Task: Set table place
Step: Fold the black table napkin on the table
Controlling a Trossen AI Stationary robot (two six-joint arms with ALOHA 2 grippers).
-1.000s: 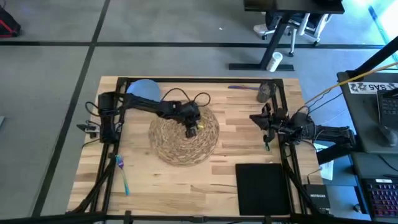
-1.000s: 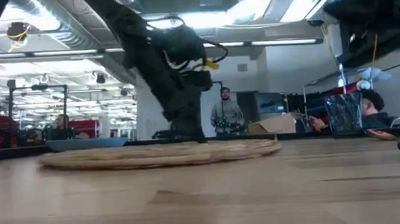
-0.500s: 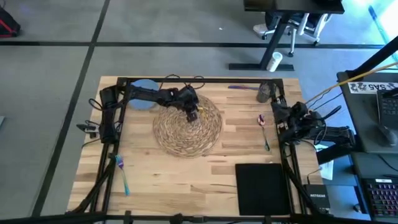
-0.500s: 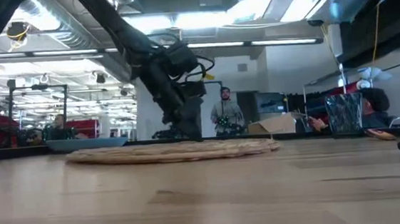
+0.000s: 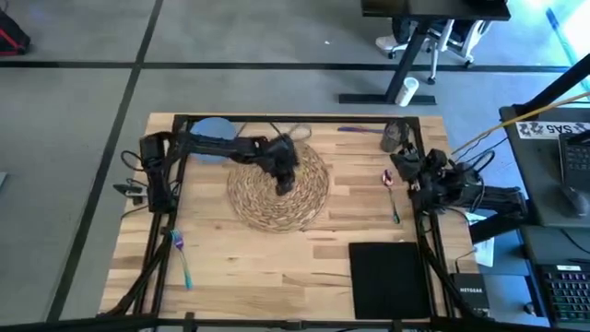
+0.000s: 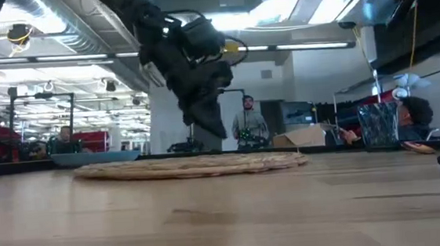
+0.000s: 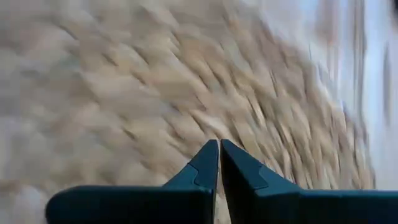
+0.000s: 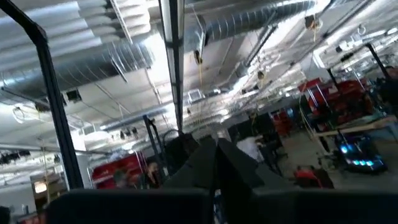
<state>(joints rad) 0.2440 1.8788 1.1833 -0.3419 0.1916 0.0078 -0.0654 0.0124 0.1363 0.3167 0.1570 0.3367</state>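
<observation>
Fork: the teal fork (image 5: pixel 182 258) lay at the worktop's (image 5: pixel 277 267) near left.
Plate: the blue plate (image 5: pixel 214 130) waited behind the straw mat (image 5: pixel 277 191).
Left gripper (image 5: pixel 284 183): fingers together, empty, above the mat.
Next, likely: reach for the spoon.
Right gripper (image 5: pixel 402 166): fingers together, by the spoon (image 5: pixel 391 189).

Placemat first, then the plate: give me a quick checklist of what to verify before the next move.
1. Placemat lies flat on the table: ok.
2. Left gripper is above the placemat, fingers shut, holding nothing: ok.
3. Plate on the placemat: not ok, it sits at the far left corner.
4. Napkin beside the placemat: not ok, near right corner.
5. Fork unplaced, near left: not ok.
6. Right gripper pulled back at the right edge: ok.
</observation>
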